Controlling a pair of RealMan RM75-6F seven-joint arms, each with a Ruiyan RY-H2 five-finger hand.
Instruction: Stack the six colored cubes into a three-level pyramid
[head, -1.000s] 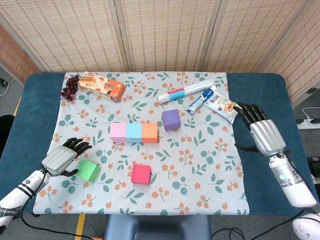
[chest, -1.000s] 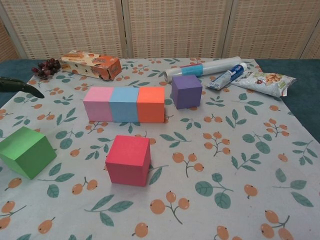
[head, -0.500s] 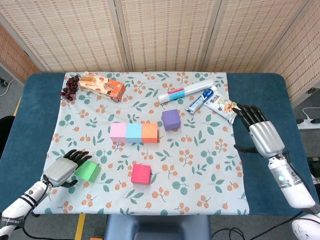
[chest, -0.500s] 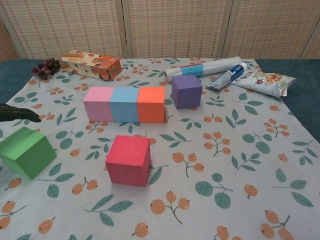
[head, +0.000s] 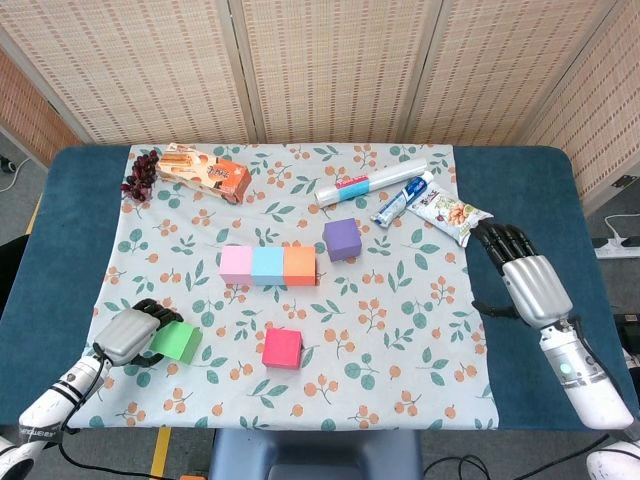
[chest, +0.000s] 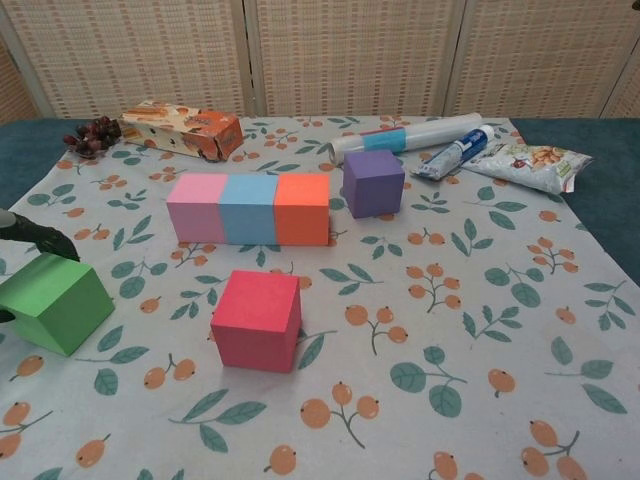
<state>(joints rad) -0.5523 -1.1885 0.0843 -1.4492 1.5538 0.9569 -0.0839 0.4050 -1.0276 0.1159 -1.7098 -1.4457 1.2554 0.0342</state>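
Pink (head: 236, 265), light blue (head: 267, 265) and orange (head: 299, 265) cubes stand touching in a row mid-cloth. A purple cube (head: 342, 238) sits just behind the row's right end. A red cube (head: 282, 347) stands alone in front. The green cube (head: 178, 343) lies at the front left, slightly tilted (chest: 55, 303). My left hand (head: 128, 333) grips its left side, with fingers (chest: 35, 236) curled over the far edge. My right hand (head: 528, 280) hovers open over the blue table at the right, away from all cubes.
A biscuit box (head: 205, 172) and grapes (head: 140, 175) lie at the back left. A plastic roll (head: 370, 180), a toothpaste tube (head: 403, 200) and a snack bag (head: 450, 213) lie at the back right. The floral cloth (head: 400, 340) covers the table's middle.
My left hand dropped toward the near edge and closed its fingers around the green cube. My right hand drew back slightly toward the near right.
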